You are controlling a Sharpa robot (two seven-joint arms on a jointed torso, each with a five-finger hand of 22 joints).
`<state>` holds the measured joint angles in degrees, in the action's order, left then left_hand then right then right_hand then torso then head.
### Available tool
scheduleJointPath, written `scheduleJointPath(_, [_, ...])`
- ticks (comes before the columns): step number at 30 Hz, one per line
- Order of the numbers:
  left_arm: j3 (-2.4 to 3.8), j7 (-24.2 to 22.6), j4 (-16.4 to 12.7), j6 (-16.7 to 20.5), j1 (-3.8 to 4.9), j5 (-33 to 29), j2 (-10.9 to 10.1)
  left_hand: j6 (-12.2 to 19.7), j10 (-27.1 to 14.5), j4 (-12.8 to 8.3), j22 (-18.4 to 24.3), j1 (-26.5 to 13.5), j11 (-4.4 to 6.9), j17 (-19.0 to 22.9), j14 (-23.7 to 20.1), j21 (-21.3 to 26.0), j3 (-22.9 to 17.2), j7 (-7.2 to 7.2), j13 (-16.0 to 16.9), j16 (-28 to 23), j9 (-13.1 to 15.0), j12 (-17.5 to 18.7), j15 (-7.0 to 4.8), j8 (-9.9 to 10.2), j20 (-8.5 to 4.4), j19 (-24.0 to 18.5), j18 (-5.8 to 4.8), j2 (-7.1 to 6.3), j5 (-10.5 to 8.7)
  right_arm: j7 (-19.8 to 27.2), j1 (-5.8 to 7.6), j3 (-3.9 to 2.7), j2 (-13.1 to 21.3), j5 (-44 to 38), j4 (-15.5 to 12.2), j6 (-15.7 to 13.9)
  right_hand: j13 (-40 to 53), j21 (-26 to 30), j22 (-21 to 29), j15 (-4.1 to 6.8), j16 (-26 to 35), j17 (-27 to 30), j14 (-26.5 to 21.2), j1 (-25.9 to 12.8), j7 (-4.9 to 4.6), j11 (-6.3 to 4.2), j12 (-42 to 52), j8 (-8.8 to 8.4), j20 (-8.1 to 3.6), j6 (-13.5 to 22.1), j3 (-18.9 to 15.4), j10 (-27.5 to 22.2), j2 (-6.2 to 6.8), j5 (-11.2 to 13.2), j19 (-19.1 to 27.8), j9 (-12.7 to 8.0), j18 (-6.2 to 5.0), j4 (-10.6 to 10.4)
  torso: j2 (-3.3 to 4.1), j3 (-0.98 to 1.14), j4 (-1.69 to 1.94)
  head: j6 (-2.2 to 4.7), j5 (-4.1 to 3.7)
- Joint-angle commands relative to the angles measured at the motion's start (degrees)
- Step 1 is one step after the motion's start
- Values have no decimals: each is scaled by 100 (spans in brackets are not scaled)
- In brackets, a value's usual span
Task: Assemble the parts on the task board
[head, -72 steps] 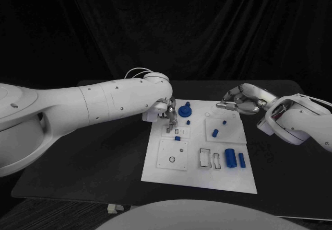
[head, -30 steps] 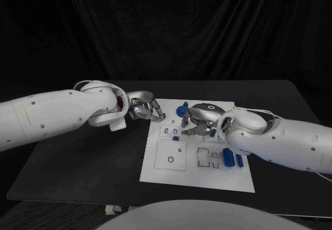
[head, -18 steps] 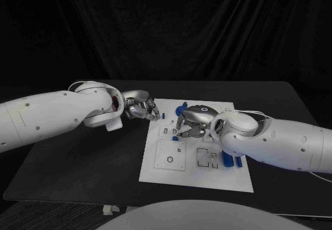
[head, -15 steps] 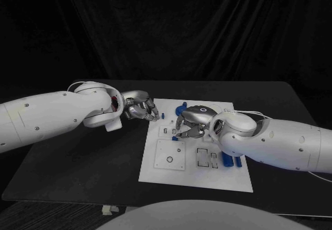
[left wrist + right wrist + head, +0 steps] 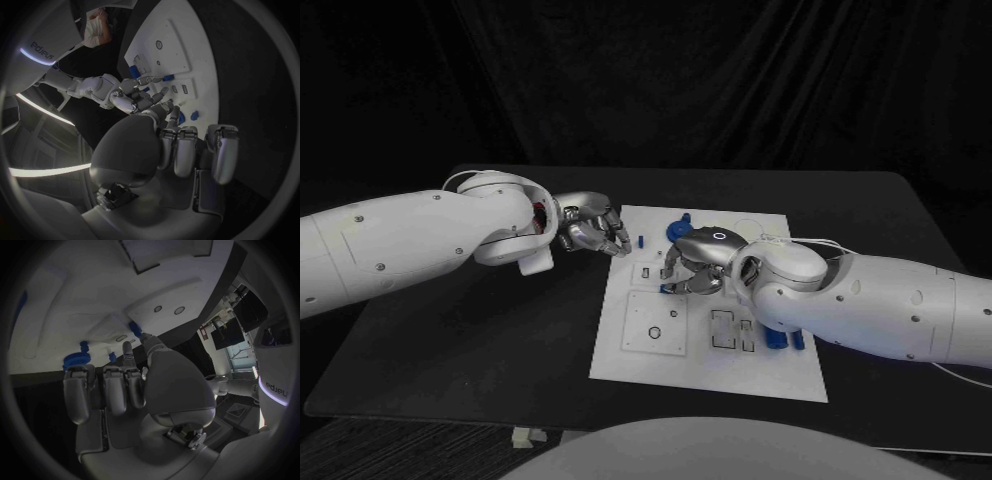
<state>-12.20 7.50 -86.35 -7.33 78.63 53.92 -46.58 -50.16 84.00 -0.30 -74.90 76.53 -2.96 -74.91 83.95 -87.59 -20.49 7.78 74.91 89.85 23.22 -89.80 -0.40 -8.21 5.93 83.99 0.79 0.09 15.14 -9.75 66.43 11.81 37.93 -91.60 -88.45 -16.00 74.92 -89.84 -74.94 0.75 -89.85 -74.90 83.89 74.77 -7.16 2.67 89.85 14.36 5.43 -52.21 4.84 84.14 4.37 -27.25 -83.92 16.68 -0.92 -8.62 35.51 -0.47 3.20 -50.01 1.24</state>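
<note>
The white task board (image 5: 661, 345) lies mid-table. My right hand (image 5: 692, 264) reaches down over its middle. Its thumb touches a small blue part (image 5: 668, 289) that stands in the board, with the finger still apart from it; the right wrist view shows the same part (image 5: 135, 331) at the thumb's tip. A blue gear (image 5: 682, 231) stands just behind that hand, and the gear (image 5: 76, 360) also appears in the right wrist view. My left hand (image 5: 596, 235) hovers at the board's left edge with its fingers curled in and nothing in them. A small blue peg (image 5: 639, 241) sits just beyond it.
Two blue cylinders (image 5: 785, 339) lie at the board's right side, partly under my right forearm. A raised white square block (image 5: 656, 335) with holes and dark rectangular slots (image 5: 730, 330) occupy the board's near half. Bare black table (image 5: 473, 340) surrounds the board.
My left hand has drawn back from the board to its left edge. My right hand has swung in from the right across the board and down onto the small blue part.
</note>
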Motion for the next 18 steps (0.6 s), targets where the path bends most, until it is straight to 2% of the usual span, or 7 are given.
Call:
scheduleJointPath(1, [5,36,2,-155,-11,-19,21,-31,600,42,-1150,12,-41,-1509,605,41,10,26,1509,15,-13,-20,46,23,41,264,37,3,-34,-71,-23,-5,-14,-63,18,79,1508,-16,-1506,-9,-15,-1510,611,-43,-1,28,15,-15,22,15,43,586,27,-48,-608,10,92,2,-1,0,-5,1,0])
scheduleJointPath(2, [5,40,5,-163,-12,-19,25,-33,600,46,-1140,11,-41,-1509,605,48,10,26,1509,15,-15,-20,47,23,41,255,40,4,-35,-69,-26,-5,-19,-63,23,87,1508,-16,-1506,-7,-15,-1510,611,-47,1,26,15,-18,21,7,64,586,34,-111,-608,17,92,6,0,2,-6,1,0])
scheduleJointPath(9, [5,74,40,-235,-17,-19,60,-45,600,68,-1124,6,-42,-1509,605,62,9,24,1509,15,-30,-20,50,19,45,238,46,9,-35,-63,-59,-5,-52,-63,51,121,1508,-16,-1506,-6,-15,-1510,611,-46,5,23,15,-15,21,-7,81,586,37,-138,-608,26,92,11,-5,-1,-7,1,-9])
scheduleJointPath(13, [5,88,65,-265,-22,-19,79,-50,600,75,-1113,6,-42,-1509,605,71,8,24,1509,15,-34,-20,50,17,46,227,49,11,-35,-48,-69,-5,-64,-62,80,130,1508,-16,-1506,23,-15,-1510,611,22,44,-11,15,28,-1,-116,245,586,49,-618,-608,102,92,98,-9,-7,-3,1,-14])
scheduleJointPath(15, [5,92,74,-274,-26,-19,86,-50,600,75,-1113,6,-42,-1509,605,71,8,24,1509,15,-34,-20,50,17,46,227,49,11,-35,-39,-72,-5,-69,-62,96,136,1508,-16,-1506,49,-15,-1510,611,29,75,-40,15,84,-27,-210,381,586,77,-984,-608,192,92,163,-9,-8,-7,1,-17])
scheduleJointPath(18, [5,97,85,-291,-34,-19,95,-56,600,84,-1112,7,-41,-1509,605,73,5,22,1509,15,-41,-20,51,15,47,225,50,16,-34,-32,-76,-5,-77,-62,115,170,1508,-16,-1506,58,-15,-1510,611,22,86,-50,15,103,-37,-232,427,586,92,-1084,-608,229,92,187,-9,-8,-15,1,-13])
